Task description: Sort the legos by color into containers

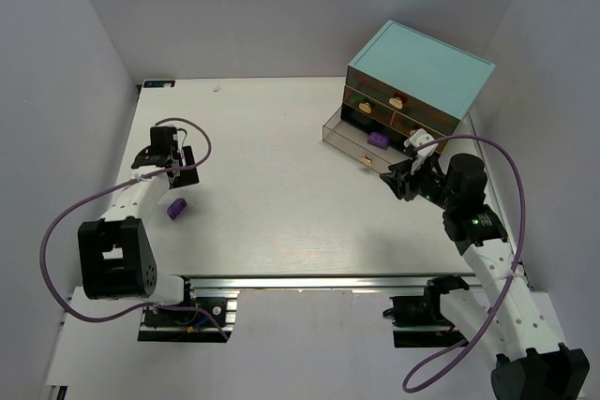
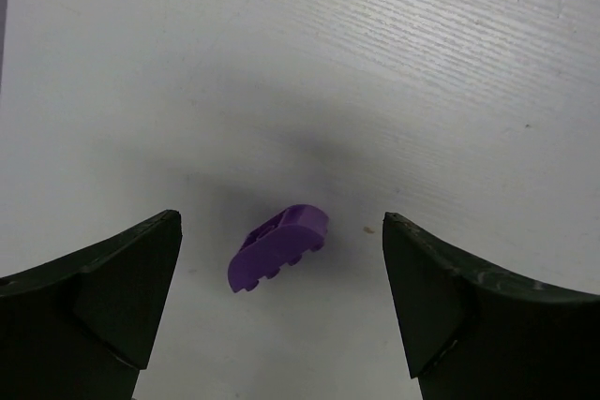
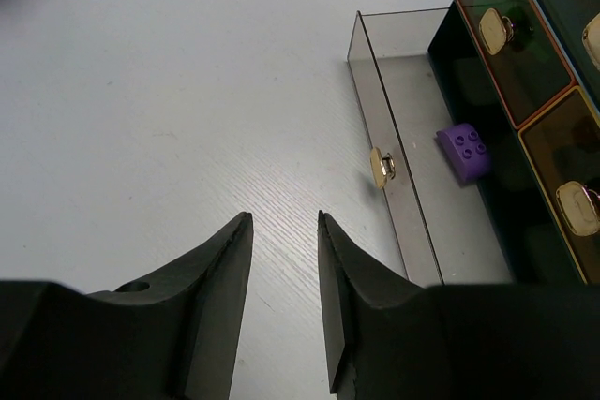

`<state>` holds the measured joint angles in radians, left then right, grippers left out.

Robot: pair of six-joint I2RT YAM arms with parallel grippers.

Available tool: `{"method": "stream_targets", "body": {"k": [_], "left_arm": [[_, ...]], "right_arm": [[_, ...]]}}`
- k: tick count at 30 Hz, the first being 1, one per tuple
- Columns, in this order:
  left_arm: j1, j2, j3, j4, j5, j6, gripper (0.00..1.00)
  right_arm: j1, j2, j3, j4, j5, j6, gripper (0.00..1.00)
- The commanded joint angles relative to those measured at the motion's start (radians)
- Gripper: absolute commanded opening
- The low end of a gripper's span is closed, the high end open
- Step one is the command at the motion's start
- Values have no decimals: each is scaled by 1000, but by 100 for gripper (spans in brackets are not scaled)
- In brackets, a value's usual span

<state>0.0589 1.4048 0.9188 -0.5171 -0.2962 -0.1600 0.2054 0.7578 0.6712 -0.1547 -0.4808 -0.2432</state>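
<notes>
**A:** Where's the left end effector (image 2: 281,222)?
**B:** Spread wide, gripping nothing. A purple lego (image 2: 279,248) lies on the counter (image 2: 422,44) between its fingers (image 2: 122,278), touching neither.
**A:** And the right end effector (image 3: 284,220)?
**B:** Barely parted, empty. Ahead to its right, a pulled-out drawer (image 3: 375,63) holds a second purple lego (image 3: 466,151).

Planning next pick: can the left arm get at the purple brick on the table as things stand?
Probably yes. The left arm's fingers are spread wide, and the purple brick lies on the table in line with the gap between them, nothing else near it.
</notes>
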Motion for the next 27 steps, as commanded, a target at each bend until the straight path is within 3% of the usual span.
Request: {"method": "stream_targets", "body": {"k": [1, 2, 7, 23, 27], "left_arm": [[9, 5, 42, -15, -12, 157, 97], [9, -1, 31, -15, -15, 230, 97], [9, 5, -9, -43, 3, 304, 94], [-10, 97, -43, -60, 14, 306, 91], [-10, 128, -38, -58, 19, 306, 84]], "right_arm": [[11, -23, 30, 46, 5, 7, 40], [11, -25, 30, 47, 5, 8, 40], [19, -32, 25, 49, 5, 8, 40], [26, -55, 19, 69, 41, 13, 41], [28, -57, 19, 69, 44, 13, 41]]}}
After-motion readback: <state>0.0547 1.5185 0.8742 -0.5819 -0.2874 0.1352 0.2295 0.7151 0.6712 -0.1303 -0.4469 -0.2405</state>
